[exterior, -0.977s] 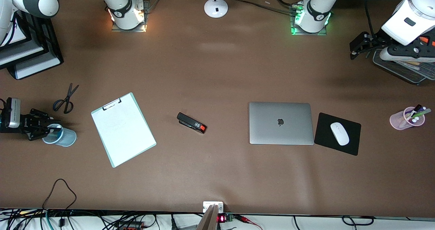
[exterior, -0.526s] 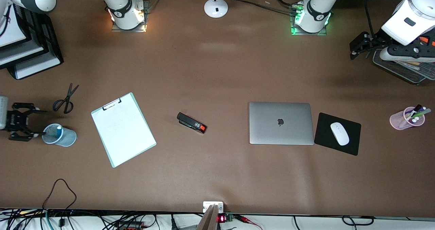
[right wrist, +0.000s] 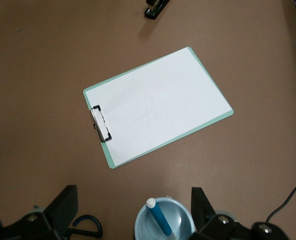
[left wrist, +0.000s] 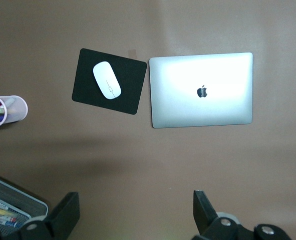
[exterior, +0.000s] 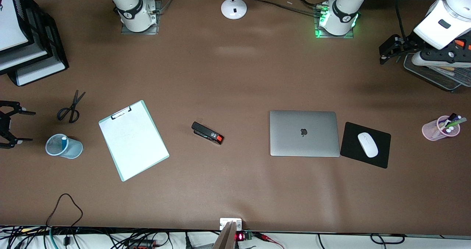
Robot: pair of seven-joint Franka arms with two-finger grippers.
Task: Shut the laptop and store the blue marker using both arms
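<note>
The silver-grey laptop lies shut on the table, lid up with the black apple logo; it also shows in the left wrist view. The blue marker stands in a light-blue cup, white end up, and shows in the right wrist view. My right gripper is open and empty at the right arm's end of the table, beside the cup. My left gripper is up at the left arm's end, next to a wire tray, open and empty.
A clipboard, black scissors and a black stapler lie on the table. A white mouse sits on a black pad beside the laptop. A pink pen cup, wire tray and stacked paper trays stand at the ends.
My right gripper has opened, let go of the blue marker into the light-blue cup and drawn back toward the table's end. The left arm has not moved.
</note>
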